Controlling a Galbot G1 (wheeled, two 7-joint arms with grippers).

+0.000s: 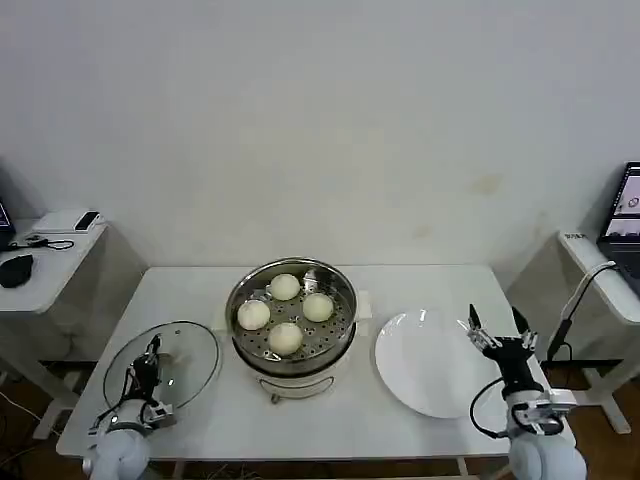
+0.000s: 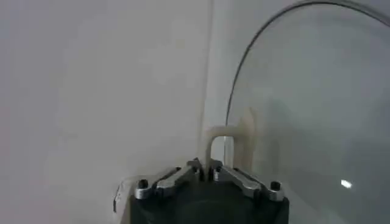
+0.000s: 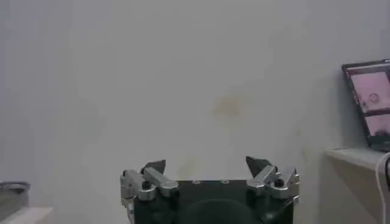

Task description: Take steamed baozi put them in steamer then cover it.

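Four small, smooth cream-white baozi sit on the perforated tray of the round shiny stainless-steel steamer, mid-way along the white worktop. The left tool has its fingers pinched narrow on the cream-white handle of the round clear glass cover, which is tilted up at the worktop's front left. The right tool hangs spread wide and empty beside the flat white plate.
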